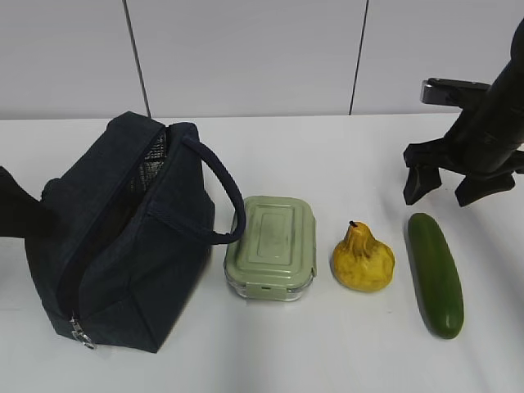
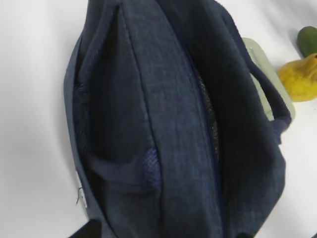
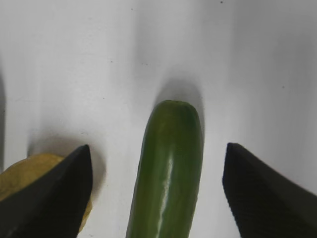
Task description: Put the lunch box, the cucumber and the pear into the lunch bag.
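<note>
Fingers on the right gripper [image 1: 447,187] are spread wide with nothing between them, hanging just above the far end of the cucumber [image 1: 436,273] in the exterior view. The cucumber lies on the white table [image 1: 344,344] right of the pear [image 1: 363,259], and the lunch box [image 1: 272,246] sits between the pear and the lunch bag [image 1: 123,237]. The bag's top is gaping and its loop handle arcs over toward the box. Left gripper only partly visible here, at the left edge.

Left wrist view is mostly navy fabric: the bag's mouth looks like a narrow slit, sides sagging inward. I can barely see the left fingers, but they're apart. My worry is that a floppy opening like this catches whatever gets lowered in.

Right wrist view: the right gripper [image 3: 158,193] straddles the cucumber's [image 3: 168,173] rounded tip, and the left-hand finger [image 3: 54,198] sits right over the pear [image 3: 20,178]. Closing from here could nudge the pear, and grabbing a smooth cylinder so near its end might let it pivot or slip out
</note>
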Controlling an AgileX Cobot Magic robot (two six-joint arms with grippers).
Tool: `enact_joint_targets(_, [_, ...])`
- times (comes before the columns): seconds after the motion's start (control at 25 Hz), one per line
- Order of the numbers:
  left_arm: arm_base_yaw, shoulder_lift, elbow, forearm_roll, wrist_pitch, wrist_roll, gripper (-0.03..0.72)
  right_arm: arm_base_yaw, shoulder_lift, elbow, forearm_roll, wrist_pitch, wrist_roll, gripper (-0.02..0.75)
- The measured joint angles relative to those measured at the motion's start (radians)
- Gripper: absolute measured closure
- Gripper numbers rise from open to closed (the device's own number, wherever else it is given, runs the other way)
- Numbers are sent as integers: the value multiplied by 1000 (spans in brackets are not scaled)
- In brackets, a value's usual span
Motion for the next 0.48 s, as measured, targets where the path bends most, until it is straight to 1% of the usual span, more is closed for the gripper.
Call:
enact_joint_targets(0.24, [0, 38, 0, -27, -8, 29, 317, 0, 0, 0, 8, -4, -10, 116])
enact_joint_targets(0.48, [0, 83, -3, -64, -19, 54, 345, 0, 0, 0, 10, -9, -23, 124])
